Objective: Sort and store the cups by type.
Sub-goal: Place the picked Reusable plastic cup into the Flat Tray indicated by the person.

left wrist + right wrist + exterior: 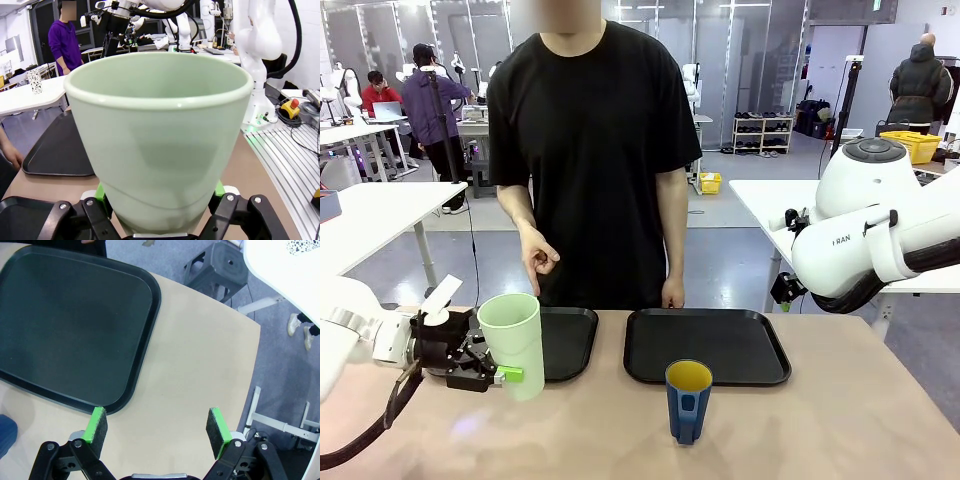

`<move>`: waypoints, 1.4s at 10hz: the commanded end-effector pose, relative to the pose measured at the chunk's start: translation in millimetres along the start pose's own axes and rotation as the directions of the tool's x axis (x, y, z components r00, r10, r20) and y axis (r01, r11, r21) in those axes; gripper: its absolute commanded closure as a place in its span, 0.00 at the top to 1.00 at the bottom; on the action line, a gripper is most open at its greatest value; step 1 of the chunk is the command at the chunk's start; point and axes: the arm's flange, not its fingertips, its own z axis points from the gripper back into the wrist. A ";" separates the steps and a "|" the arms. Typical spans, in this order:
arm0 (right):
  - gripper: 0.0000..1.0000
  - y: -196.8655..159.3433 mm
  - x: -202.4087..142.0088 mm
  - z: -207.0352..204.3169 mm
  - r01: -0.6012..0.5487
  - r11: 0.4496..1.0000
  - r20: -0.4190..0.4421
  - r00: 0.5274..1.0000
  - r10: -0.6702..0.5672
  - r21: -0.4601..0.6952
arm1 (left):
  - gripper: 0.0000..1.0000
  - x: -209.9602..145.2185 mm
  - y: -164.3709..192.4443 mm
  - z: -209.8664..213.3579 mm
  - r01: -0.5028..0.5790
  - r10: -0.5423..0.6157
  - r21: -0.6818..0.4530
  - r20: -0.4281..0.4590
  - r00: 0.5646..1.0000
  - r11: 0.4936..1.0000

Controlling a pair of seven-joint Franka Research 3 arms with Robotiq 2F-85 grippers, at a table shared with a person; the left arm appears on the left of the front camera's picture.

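1. Nearest, at mid-table, the mug [689,400] stands upright and free, just on the near side of the right tray [708,345]. Its handle seems to be turned toward the near edge.
2. To its left, the left claw [505,378] comes in sideways from the left and is clamped low on the tumbler [514,343]. One green pad [102,192] presses each side near the base. The tumbler is upright, mouth up and long axis vertical. I cannot tell whether its base is on the table or clear of it.
3. The relation that matters is that the left tray [570,340] lies just beyond the tumbler and reaches out to both sides of it, with its near-left corner behind the left claw. I judge that storing it takes a short carry straight to the far side, keeping it vertical.
4. The right claw [157,425] hangs over bare table beside a corner of the right tray, jaws wide apart and holding nothing. A sliver of the mug shows at the edge of its view, so this arm looks better placed for the mug, with the left one busy.
5. Farthest off, the person's hand [538,258] hovers above the far edge of the left tray with fingers curled, touching nothing.
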 end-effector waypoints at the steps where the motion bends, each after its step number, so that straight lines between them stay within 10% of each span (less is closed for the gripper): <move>1: 1.00 0.2 -1.1 -0.3 -0.002 1.000 0.008 1.000 0.002 0.000 | 0.24 1.2 3.0 -1.9 0.001 -0.001 -0.002 0.002 1.000 1.000; 2: 1.00 0.2 -1.1 -0.3 -0.002 1.000 0.008 1.000 0.002 0.000 | 0.24 1.2 3.0 -1.9 0.001 -0.001 -0.002 0.002 1.000 1.000; 3: 1.00 0.2 -1.1 -0.3 -0.002 1.000 0.008 1.000 0.002 0.000 | 0.83 0.0 0.0 0.0 0.000 0.000 0.000 0.000 1.000 1.000; 14: 1.00 0.2 -1.1 -0.3 -0.002 1.000 0.008 1.000 0.002 0.000 | 0.83 -25.1 163.3 87.2 -0.058 0.057 0.106 0.010 0.998 0.993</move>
